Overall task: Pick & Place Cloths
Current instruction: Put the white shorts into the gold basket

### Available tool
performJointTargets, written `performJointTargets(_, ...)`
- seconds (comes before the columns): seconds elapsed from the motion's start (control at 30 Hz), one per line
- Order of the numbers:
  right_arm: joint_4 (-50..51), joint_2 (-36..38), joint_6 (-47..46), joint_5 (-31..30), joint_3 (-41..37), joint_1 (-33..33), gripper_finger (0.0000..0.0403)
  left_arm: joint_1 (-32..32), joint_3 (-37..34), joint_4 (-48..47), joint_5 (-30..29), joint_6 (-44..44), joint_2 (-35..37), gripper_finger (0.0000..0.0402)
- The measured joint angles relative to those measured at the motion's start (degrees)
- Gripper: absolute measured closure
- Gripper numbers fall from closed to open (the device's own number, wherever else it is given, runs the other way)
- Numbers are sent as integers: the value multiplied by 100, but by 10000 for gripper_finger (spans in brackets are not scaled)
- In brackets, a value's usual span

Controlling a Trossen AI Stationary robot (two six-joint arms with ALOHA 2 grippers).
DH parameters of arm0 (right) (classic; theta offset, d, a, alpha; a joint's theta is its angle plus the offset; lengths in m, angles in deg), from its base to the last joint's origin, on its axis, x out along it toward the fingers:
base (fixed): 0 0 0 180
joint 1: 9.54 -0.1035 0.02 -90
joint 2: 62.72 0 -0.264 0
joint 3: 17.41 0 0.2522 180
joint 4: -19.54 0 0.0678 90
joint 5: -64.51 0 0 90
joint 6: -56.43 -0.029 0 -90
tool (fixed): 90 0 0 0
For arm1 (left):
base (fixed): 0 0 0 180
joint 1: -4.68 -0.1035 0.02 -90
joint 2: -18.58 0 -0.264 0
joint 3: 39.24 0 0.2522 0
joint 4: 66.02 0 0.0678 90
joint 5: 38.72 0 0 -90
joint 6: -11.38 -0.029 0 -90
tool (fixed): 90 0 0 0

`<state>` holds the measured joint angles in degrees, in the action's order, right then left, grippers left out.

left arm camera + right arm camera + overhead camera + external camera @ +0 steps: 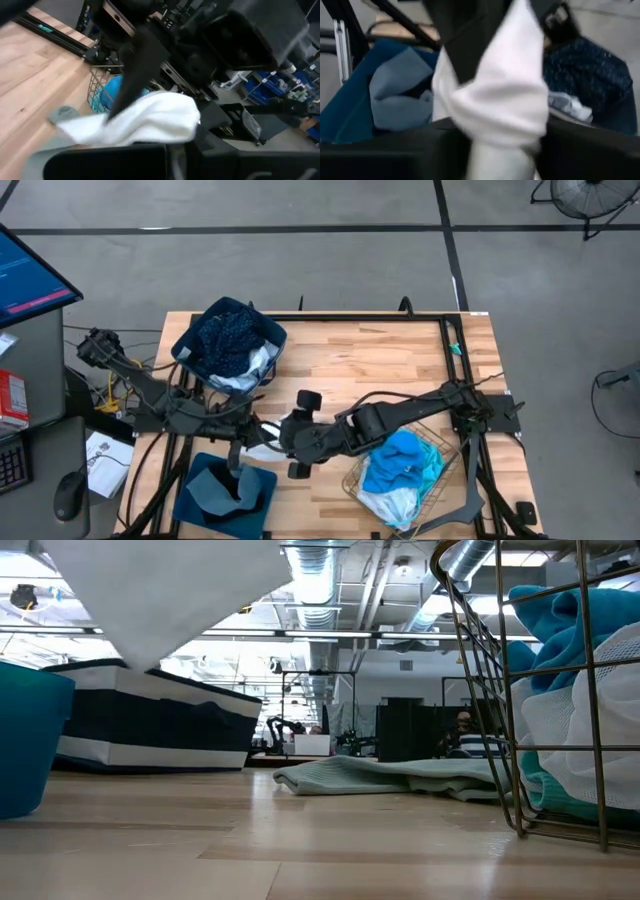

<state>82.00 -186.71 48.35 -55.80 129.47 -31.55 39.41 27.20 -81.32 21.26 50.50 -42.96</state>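
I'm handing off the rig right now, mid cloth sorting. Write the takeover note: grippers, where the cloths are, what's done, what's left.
Left gripper: shut on the white cloth, held above the table centre.
Right gripper: meets it at the same cloth, jaws around it; a firm grip can't be confirmed.
Done: navy dotted cloth and a pale one in the far bin; grey cloth in the near bin.
Left: cyan cloth and white fabric in the wire basket; a pale green cloth lying on the table.
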Motion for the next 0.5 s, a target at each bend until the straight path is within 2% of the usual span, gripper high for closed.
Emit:
performJointTargets(0.1,354,46,-247,10,0,-48,338,2,1,-12,4,-119,-6,401)
performJointTargets(0.13,475,56,-354,25,4,-46,367,2,0,-14,3,-128,5,401)
performJointTargets(0.17,593,59,-461,21,7,-53,380,-1,0,-27,2,-130,18,401)
performJointTargets(0.33,1190,184,-897,18,-2,-244,382,4,2,49,14,-295,50,396)
performJointTargets(0.5,2103,832,-1621,-16,-14,-645,389,11,11,22,25,-324,44,386)
